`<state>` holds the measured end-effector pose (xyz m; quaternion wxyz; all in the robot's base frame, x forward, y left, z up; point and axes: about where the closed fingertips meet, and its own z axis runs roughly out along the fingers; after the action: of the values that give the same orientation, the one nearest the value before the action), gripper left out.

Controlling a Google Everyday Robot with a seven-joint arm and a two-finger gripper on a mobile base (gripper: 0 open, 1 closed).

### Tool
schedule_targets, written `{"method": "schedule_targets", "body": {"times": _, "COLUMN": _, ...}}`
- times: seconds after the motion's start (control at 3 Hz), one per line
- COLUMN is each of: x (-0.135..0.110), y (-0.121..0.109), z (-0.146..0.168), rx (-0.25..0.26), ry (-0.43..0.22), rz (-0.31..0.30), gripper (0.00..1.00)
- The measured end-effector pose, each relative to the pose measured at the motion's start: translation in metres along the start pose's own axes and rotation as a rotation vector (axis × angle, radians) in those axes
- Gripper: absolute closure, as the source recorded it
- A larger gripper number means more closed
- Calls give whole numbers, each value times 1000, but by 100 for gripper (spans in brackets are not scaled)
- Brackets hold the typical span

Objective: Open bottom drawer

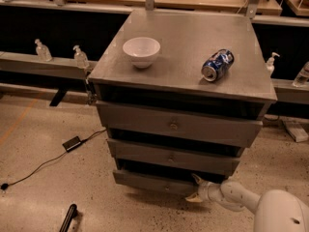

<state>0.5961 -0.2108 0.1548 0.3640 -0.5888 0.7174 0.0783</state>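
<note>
Extending from the frame's lower right, the white two-finger gripper (pixel 194 188) sat at the right end of the narrow grey wooden bottom drawer (pixel 152 180), jaws parted, gripping nothing; the drawer's long front ran leftward, low centre.

The bottom drawer (pixel 154 181) is plain grey, the same as the tabletop (pixel 183 33). The bowl (pixel 141 50) is white, and the can (pixel 217 65) is blue with white markings. The gripper (pixel 195 189), at the bottom drawer's right end, is off-white.
</note>
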Motion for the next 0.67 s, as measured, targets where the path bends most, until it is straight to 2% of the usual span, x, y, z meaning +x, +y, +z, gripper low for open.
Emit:
{"method": "schedule_targets", "body": {"times": 0.33, "x": -3, "y": -1, "z": -3, "rx": 0, "ry": 0, "rz": 0, "gripper": 43}}
{"method": "schedule_targets", "body": {"times": 0.67, "x": -4, "y": 1, "z": -10, "rx": -4, "ry": -6, "rz": 9, "gripper": 39}}
